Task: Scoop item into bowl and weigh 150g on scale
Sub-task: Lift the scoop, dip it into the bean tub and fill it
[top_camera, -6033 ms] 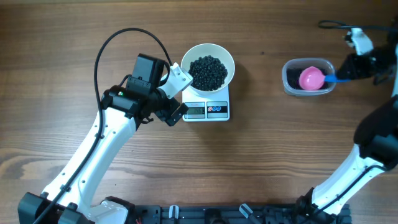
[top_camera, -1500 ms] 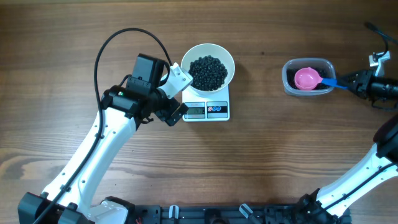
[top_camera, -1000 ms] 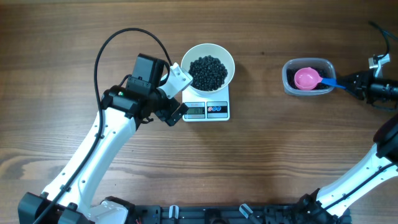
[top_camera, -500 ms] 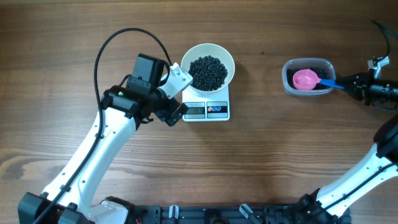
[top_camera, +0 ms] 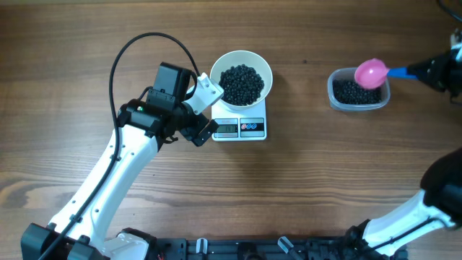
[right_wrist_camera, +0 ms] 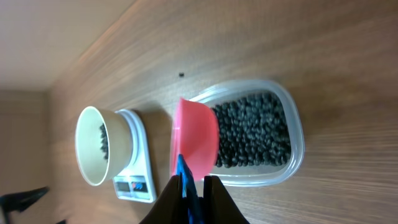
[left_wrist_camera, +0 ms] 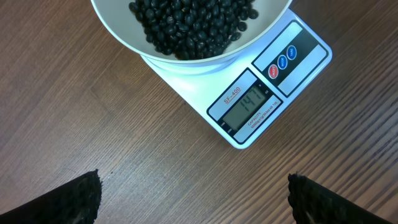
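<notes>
Nearest the robot, the left gripper hangs with its jaws released and spread wide, holding nothing, over the wooden counter just left of the kitchen scale. The scale's grey display shows digits, and on it sits the white bowl, heaped with tiny black beans. Well apart to the right, a clear plastic tub holds more of the beans, and above its far right corner the right gripper has its jaws clenched on the blue handle of a pink scoop tipped on its side.
</notes>
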Robot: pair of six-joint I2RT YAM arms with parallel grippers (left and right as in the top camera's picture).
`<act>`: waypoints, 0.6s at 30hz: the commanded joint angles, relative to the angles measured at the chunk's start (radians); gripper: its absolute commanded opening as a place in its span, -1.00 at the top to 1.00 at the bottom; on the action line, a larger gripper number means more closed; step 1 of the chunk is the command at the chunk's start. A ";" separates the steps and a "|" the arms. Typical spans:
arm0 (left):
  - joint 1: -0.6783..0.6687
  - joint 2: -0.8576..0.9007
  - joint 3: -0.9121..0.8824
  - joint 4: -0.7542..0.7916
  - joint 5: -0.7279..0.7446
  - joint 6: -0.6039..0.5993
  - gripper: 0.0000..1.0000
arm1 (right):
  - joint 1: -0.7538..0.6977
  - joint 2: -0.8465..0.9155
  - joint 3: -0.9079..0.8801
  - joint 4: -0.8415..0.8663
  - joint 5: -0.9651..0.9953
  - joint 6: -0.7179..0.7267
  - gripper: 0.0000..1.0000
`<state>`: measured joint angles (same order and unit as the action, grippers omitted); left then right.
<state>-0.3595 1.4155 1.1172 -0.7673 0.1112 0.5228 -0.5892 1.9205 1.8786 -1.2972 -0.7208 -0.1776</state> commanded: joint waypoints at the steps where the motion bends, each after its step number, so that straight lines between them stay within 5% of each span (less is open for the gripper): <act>1: 0.005 -0.008 -0.003 -0.001 0.015 0.020 -1.00 | 0.117 -0.080 0.099 -0.029 0.253 0.129 0.91; 9: 0.005 -0.008 -0.003 -0.001 0.015 0.020 -1.00 | 0.451 -0.071 0.141 -0.084 0.686 0.286 0.91; 18: 0.005 -0.008 -0.004 -0.001 0.015 0.020 -1.00 | 0.539 -0.054 0.105 -0.070 0.895 0.270 0.91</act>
<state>-0.3595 1.4155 1.1172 -0.7673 0.1108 0.5228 -0.0536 1.8420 2.0003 -1.3777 0.0460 0.1230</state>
